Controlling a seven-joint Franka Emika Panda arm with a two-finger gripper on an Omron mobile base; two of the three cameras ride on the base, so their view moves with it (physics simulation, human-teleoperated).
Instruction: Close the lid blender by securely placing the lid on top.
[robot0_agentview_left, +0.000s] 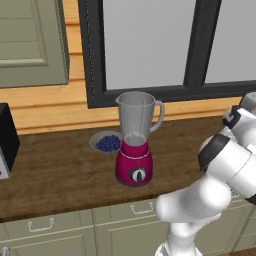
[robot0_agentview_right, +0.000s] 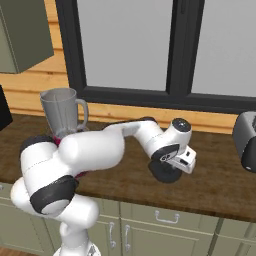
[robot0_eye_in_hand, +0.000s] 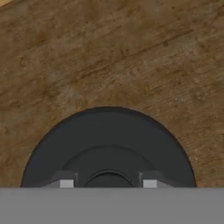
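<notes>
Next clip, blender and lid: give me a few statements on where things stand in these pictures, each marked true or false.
1. The blender jar is open at the top. True.
2. The lid lies flat on the wooden counter. True.
3. The gripper hangs over the bowl of blueberries. False: it is directly above the lid.
4. The bowl of blueberries sits right beside the blender's base. True.
5. The lid is magenta. False: it is black.
</notes>
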